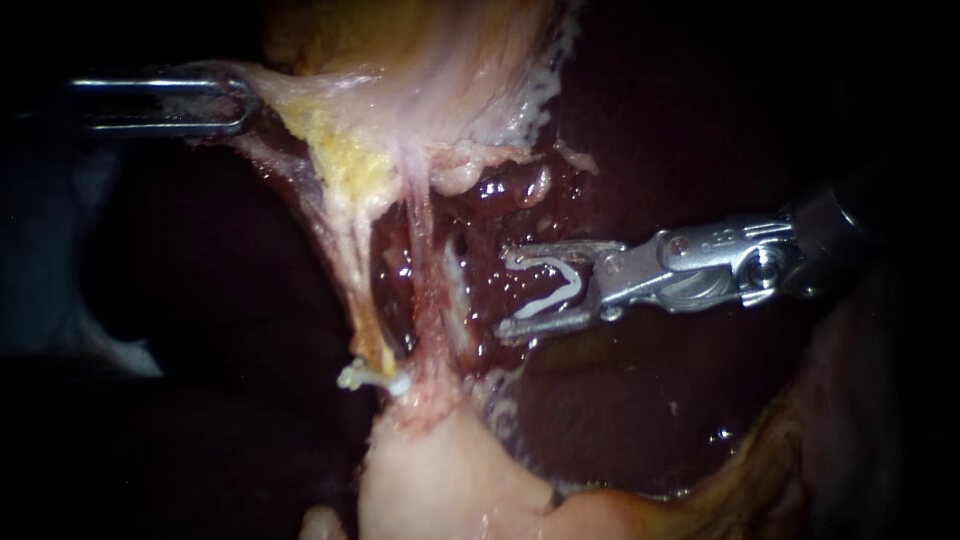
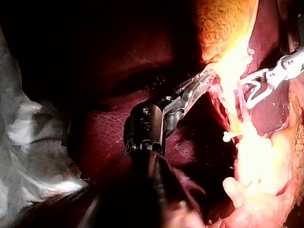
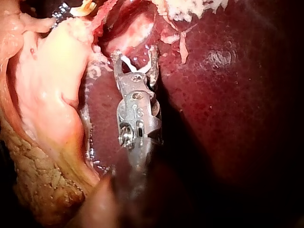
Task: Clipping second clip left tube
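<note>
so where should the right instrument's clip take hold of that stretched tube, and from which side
Probably the bare tube above the placed clip at its base. Bring the right instrument across from its own side, loaded clip straddling it: the tube runs taut, crosswise to the jaws.

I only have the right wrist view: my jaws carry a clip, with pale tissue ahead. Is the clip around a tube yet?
Observer: No. In the endoscope view the right instrument holds the clip beside the pink tube, apart from it, with liver showing between.
Operator: What is the left instrument doing?
Observer: The left instrument has its jaws shut on pale tissue above the tube, which looks stretched.
Operator: Is anything already on that tube?
Observer: A small white piece, perhaps a clip, lies near its lower end, lower than your jaws.
</note>
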Tool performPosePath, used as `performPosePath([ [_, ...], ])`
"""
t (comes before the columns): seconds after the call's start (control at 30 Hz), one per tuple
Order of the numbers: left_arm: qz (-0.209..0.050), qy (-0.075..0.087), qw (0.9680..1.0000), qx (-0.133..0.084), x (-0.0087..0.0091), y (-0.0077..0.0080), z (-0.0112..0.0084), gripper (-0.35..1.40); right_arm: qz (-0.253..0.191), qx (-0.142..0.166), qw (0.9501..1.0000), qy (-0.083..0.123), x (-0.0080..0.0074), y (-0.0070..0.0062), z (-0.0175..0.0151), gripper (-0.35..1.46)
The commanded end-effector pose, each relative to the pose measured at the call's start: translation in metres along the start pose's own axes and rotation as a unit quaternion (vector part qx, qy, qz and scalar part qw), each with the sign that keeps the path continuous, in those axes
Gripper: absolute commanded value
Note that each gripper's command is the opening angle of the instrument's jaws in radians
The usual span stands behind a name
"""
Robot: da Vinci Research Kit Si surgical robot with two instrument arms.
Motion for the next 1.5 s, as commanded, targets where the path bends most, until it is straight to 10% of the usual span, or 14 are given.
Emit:
performPosePath([
  [0.03, 0.000, 0.000, 1.0000, 0.000, 0.0000, 0.0000, 0.0000, -0.35, 0.000, 0.000, 1.0000, 0.000, 0.0000, 0.0000, 0.0000, 0.47],
  [1.07, 0.000, 0.001, 1.0000, 0.001, -0.0001, 0.0000, 0.0002, -0.35, 0.014, 0.048, 0.9983, 0.031, 0.0068, -0.0076, -0.0015, 0.50],
  [1.5, 0.000, 0.001, 1.0000, 0.001, -0.0002, 0.0001, 0.0003, -0.35, 0.046, 0.066, 0.9961, 0.036, 0.0085, -0.0076, 0.0021, 0.50],
])
